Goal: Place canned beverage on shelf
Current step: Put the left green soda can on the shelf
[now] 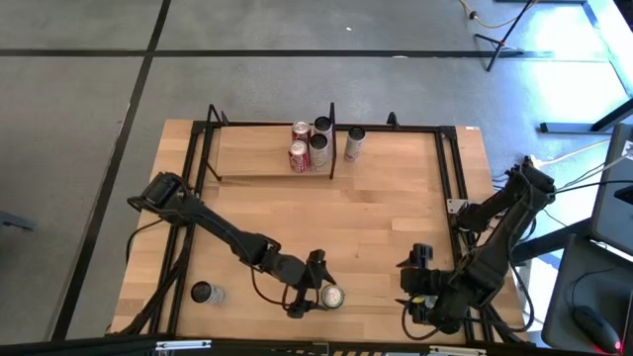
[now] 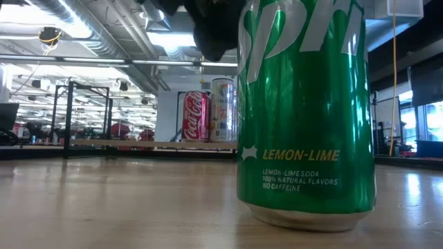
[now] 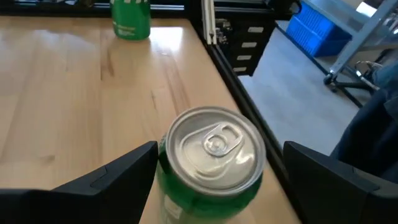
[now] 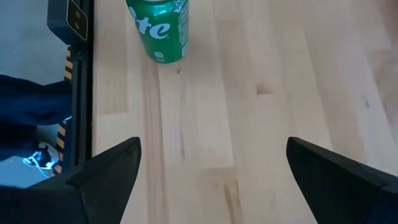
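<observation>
This looks like a robot lab or big workshop, not a home. The floor (image 1: 297,89) around the table is bare grey concrete with dark lines. A wooden table (image 1: 326,232) stands in the middle with two dark robot arms fixed to it. Across the table, the room is wide and open, with silver pipes (image 2: 83,34) and long lights (image 2: 166,41) on the ceiling. Black metal frames (image 2: 69,117) stand far back. Cables (image 1: 579,183) trail beside the table, and a blue crate (image 3: 317,31) sits on the floor nearby.
</observation>
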